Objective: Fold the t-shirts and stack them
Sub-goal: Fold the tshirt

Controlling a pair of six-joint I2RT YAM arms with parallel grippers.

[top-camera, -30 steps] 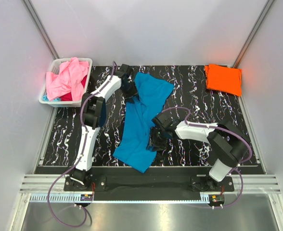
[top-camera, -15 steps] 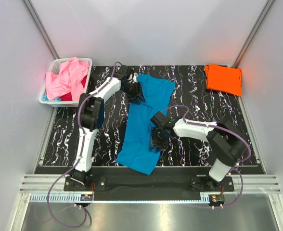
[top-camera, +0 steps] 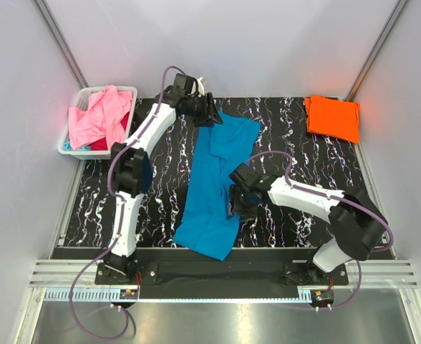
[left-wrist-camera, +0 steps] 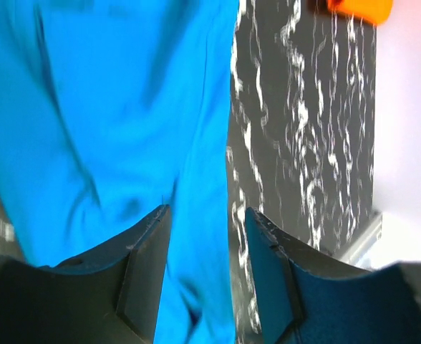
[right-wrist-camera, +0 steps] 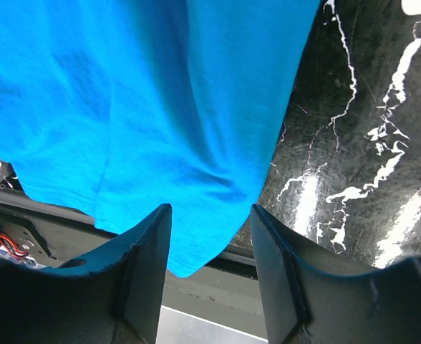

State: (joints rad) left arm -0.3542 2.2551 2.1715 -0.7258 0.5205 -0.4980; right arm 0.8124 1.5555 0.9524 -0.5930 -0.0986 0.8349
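A bright teal-blue t-shirt (top-camera: 214, 186) lies folded into a long strip down the middle of the black marbled table (top-camera: 311, 154). My left gripper (top-camera: 209, 113) hovers open over its far end; in the left wrist view the shirt (left-wrist-camera: 110, 107) shows below, its right edge running between the left gripper's (left-wrist-camera: 205, 236) spread jaws. My right gripper (top-camera: 238, 204) stands open at the strip's near right edge, and the shirt's (right-wrist-camera: 146, 86) near corner shows below the right gripper (right-wrist-camera: 209, 215). An orange t-shirt (top-camera: 332, 118) lies folded at the back right.
A white lattice basket (top-camera: 66, 141) at the back left holds a crumpled pink t-shirt (top-camera: 99, 115) over a red one (top-camera: 128, 122). Grey walls close in three sides. The teal shirt's near corner hangs over the table's front rail (right-wrist-camera: 218, 276).
The left gripper has risen and moved back to the shirt's far end. The right gripper's jaws have opened and shifted slightly right. The teal shirt now lies straighter.
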